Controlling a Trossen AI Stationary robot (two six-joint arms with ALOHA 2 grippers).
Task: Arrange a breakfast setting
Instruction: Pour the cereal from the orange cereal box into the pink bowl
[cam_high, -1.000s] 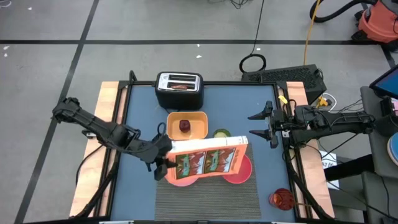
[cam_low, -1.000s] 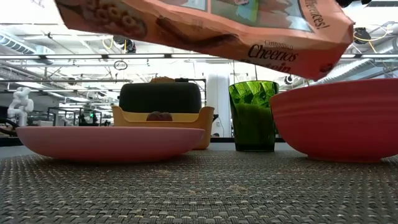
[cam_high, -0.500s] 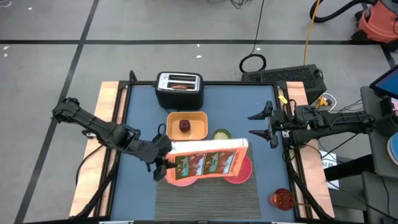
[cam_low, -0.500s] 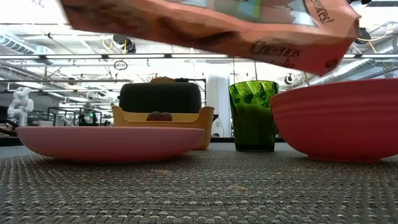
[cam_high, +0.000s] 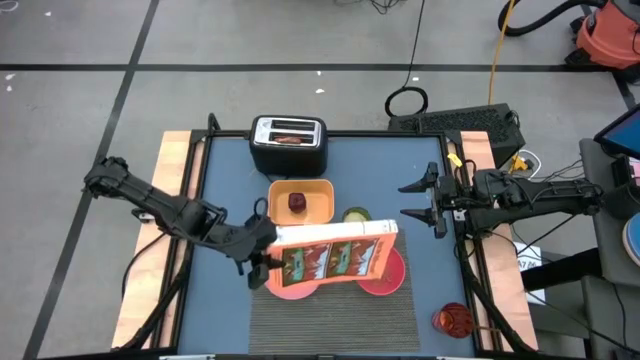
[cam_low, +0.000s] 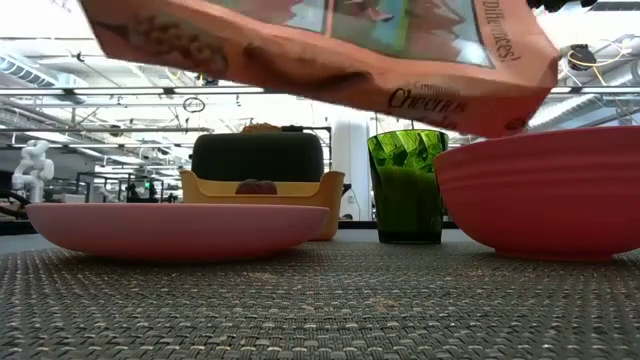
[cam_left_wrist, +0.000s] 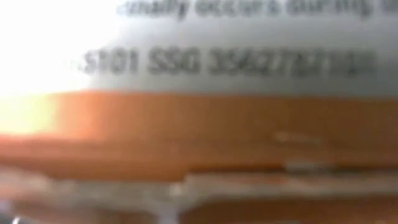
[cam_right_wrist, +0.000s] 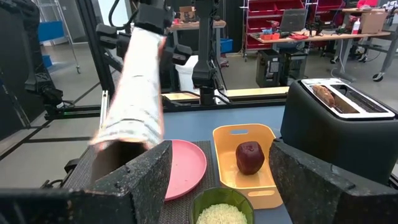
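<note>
The counter (cam_high: 225, 180) is carrying a setting that looks about half built. The dark grey ribbed placemat (cam_high: 330, 320) is lying at the 6 o'clock edge, and the round pink plate (cam_low: 165, 228) and pink bowl (cam_low: 545, 200) are already sitting on it, plate toward 9 o'clock, bowl toward 3 o'clock.

The orange-red cereal box (cam_high: 335, 258) is hanging tipped on its side above both dishes, with its open end reaching over the bowl; the left pincer (cam_high: 262, 262) is gripping the box's other end, fingers clamped on the cardboard. I judge this to be the pour (no cereal is showing in the air, so how full the bowl is stays unknown).

The black toaster (cam_high: 288, 142) at 12 o'clock is holding the brown toast slice (cam_right_wrist: 328, 96) in a slot, not yet on the plate. Just toward 6 o'clock from it, the yellow tray (cam_high: 301, 202) is cradling the small dark-red fruit (cam_high: 297, 203). A green cup (cam_low: 407, 185) is standing between tray and bowl.

The right pincer (cam_high: 420, 200) is hovering near 3 o'clock, fingers apart and holding nothing. A gold spoon's handle is showing from the red cup.
</note>
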